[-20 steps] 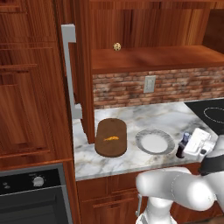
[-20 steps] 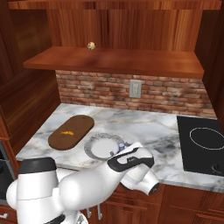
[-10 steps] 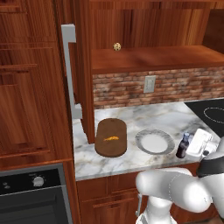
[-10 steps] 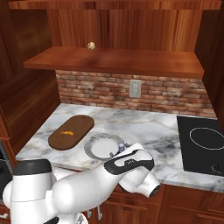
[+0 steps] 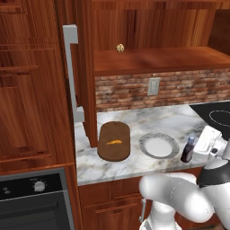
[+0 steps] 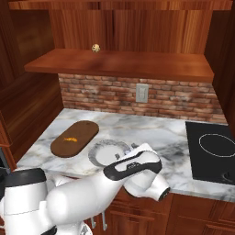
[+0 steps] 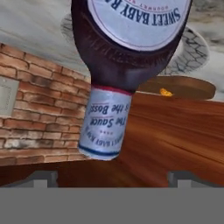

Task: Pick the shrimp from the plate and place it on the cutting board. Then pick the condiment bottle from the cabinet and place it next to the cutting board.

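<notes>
A: Where is the small dark purplish-brown condiment bottle with the pale cap (image 5: 187,149) now?
B: It stands upright on the grey-white marble worktop (image 5: 134,120), directly in front of the white two-finger hand (image 5: 214,150). In the hand view the bottle (image 7: 127,57) is very close, with its pale cap pointing toward the bottom of that picture.

A: Is the hand holding it?
B: No. The two fingers (image 7: 41,178) stand wide apart, one at each side below the bottle, and they do not press on it.

A: And the other things, where are they from the hand?
B: Just beyond the bottle lies the round shallow plate with grey patterned rim and white centre (image 5: 158,146). Beyond the plate, further away from the hand, lies the dark brown wooden oblong cutting board (image 5: 114,141). The tiny curved orange shrimp (image 5: 114,142) rests on the middle of the board. In the right base view I see the same board (image 6: 75,138) and shrimp (image 6: 70,139), and the plate (image 6: 98,150) is partly behind the arm.

A: What is above?
B: The reddish-brown wooden cabinet shelf (image 6: 119,64) is high above the hand, and a small beige speckled ball (image 6: 96,47) sits on it, well apart from everything on the worktop
</notes>
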